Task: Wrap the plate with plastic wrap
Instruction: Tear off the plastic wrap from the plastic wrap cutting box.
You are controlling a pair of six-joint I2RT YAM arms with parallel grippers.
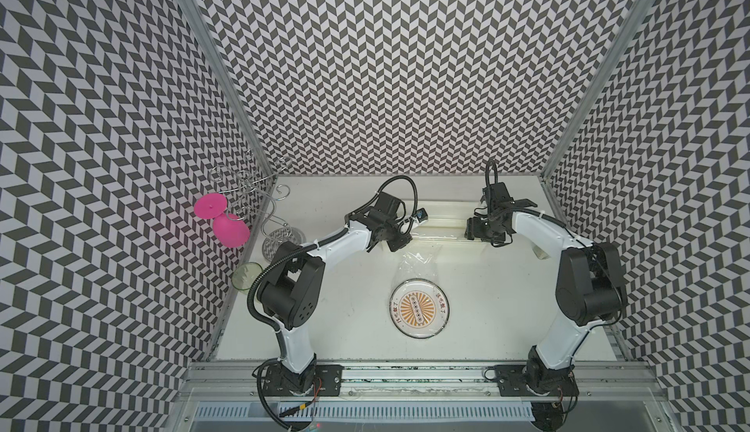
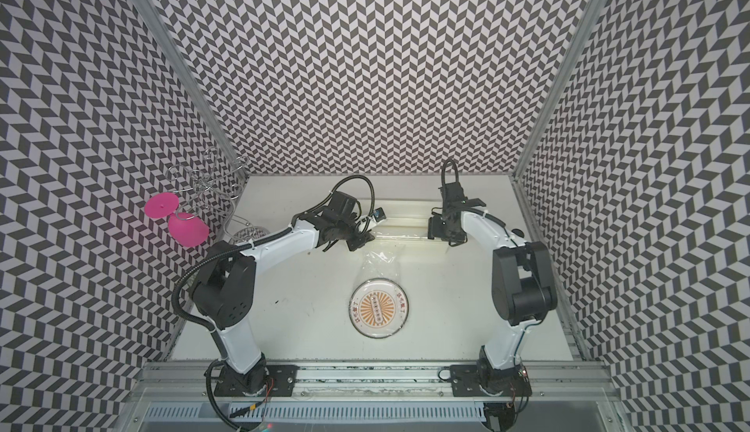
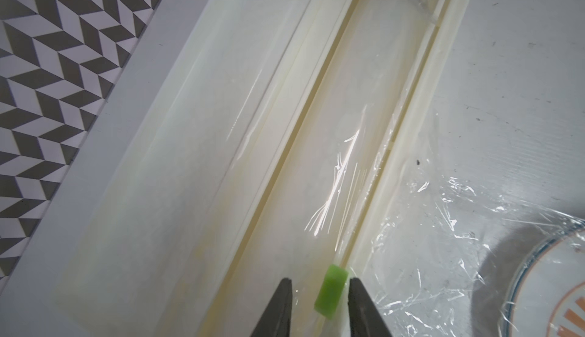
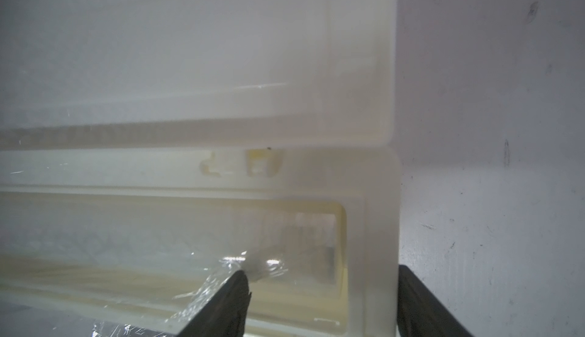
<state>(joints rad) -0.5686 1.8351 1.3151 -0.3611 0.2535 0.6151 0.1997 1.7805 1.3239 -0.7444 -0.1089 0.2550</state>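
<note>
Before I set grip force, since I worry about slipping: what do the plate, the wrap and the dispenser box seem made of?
The plate: probably glazed ceramic or melamine, glossy white with a printed orange pattern; I cannot tell which. The plastic wrap: thin clear film, crinkled, with bright glints. The dispenser box: cream plastic, smooth and slightly translucent, with moulded ridges.

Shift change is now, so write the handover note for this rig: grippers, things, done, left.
Left gripper: open, straddling the green tab on the dispenser, not clamped.
Right gripper: open, straddling the dispenser's right end.
Plate: flat on the table, in front of the dispenser.
Plastic wrap: drawn from the dispenser over the plate, apparently not yet cut.
Done: film pulled over.
Left: cut it, tuck it round the plate.
</note>
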